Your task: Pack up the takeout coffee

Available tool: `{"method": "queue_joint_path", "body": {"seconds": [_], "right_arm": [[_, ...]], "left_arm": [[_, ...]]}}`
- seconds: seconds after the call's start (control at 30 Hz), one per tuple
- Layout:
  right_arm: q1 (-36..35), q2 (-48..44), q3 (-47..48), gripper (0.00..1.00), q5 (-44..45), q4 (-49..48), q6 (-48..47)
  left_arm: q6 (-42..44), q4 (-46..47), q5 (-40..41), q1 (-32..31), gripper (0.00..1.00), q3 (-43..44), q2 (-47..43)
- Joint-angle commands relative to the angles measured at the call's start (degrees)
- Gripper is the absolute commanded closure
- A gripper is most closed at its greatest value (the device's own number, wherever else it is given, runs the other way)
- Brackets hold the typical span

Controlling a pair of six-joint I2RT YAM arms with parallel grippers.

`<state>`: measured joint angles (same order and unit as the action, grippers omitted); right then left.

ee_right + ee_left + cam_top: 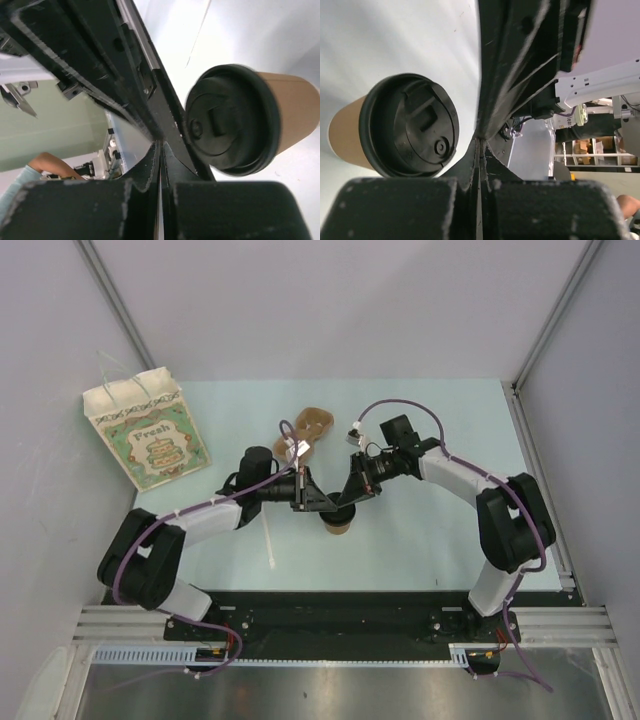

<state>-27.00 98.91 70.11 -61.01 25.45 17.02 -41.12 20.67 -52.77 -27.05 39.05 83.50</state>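
Note:
The takeout coffee (338, 528) is a kraft paper cup on the table at mid-front, its black lid mostly hidden under my two grippers in the top view. The left wrist view shows the lid (410, 132) and the tan wall to the left of my left gripper (481, 142), apart from it. The right wrist view shows the lid (227, 120) to the right of my right gripper (161, 142). Both grippers are shut with nothing between the jaws. The left gripper (316, 502) and the right gripper (347, 500) meet tip to tip just above the cup.
A brown pulp cup carrier (310, 425) lies behind the grippers. A white stir stick (270, 540) lies left of the cup. A printed paper bag (150, 435) stands at the back left. Grey walls close the sides and back.

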Motion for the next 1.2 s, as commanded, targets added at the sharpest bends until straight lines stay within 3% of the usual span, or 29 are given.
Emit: {"method": "queue_joint_path", "body": {"seconds": [0.0,0.4,0.8,1.17], "right_arm": [[0.5,3.3,-1.8,1.00,-1.0,-6.4,3.5],[1.3,11.0,-3.7,1.00,0.6,-5.9,1.1],[3.0,17.1,-4.1,1.00,0.2,-7.1,3.1],[2.8,19.5,-4.1,1.00,1.9,-6.6,3.3]], "left_arm": [[-1.2,4.6,-0.8,-0.8,1.00,3.1,2.9],[4.8,-2.5,1.8,-0.6,1.00,3.8,11.8],[1.0,5.0,-2.4,1.4,1.00,0.0,20.2],[1.1,4.8,-3.3,2.6,1.00,-0.5,27.1]]}}
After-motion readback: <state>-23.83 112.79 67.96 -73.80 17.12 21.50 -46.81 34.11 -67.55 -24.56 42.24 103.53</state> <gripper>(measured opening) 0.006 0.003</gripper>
